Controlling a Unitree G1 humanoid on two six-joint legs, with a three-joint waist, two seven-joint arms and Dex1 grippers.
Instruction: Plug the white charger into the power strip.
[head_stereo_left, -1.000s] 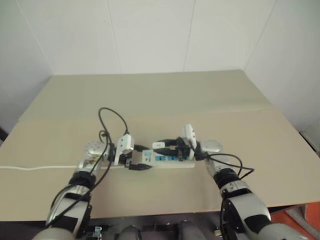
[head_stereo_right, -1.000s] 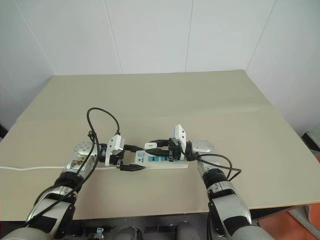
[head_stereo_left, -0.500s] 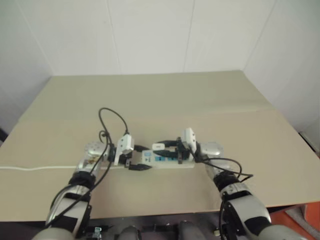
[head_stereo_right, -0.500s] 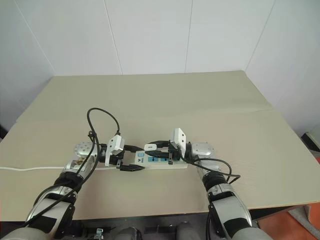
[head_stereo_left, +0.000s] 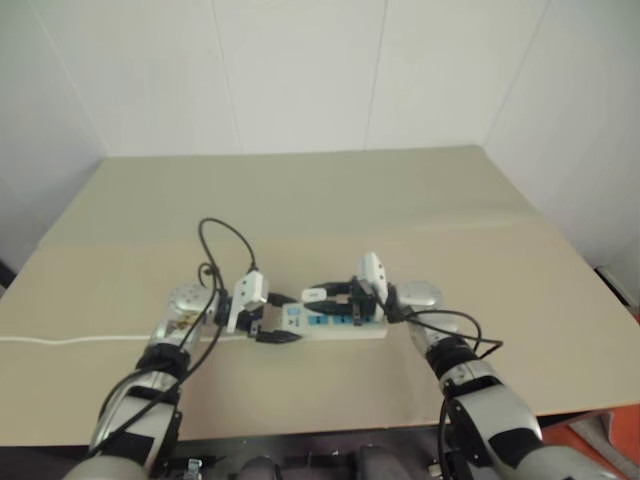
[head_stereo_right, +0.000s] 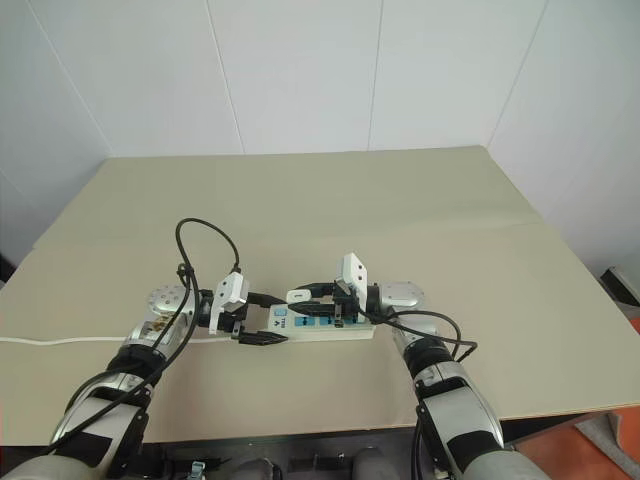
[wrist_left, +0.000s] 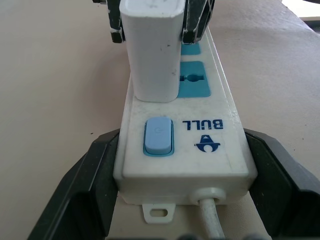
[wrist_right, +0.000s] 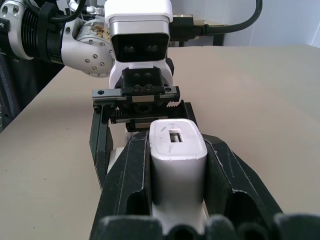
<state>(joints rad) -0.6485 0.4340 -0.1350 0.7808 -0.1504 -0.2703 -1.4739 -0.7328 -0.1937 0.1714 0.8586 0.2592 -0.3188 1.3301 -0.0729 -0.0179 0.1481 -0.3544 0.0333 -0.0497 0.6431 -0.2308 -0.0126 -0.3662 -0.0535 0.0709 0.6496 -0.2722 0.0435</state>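
White charger sits upright on the power strip, its base down on the socket next to the blue switch, w/ the next blue socket face bare beside it. I can't see the prongs, so I read it as seated or v. nearly so, not confirmed. My right gripper is clamped on the charger, one black finger per side; my left gripper is closed around the strip's switch end where the thin white cord exits, pinning it to the tan table. To finish well I'd keep the left clamp firm so the strip can't slide or tip, push straight down along the charger's axis w/o rocking, check the base is flush, and only then let go, right first.
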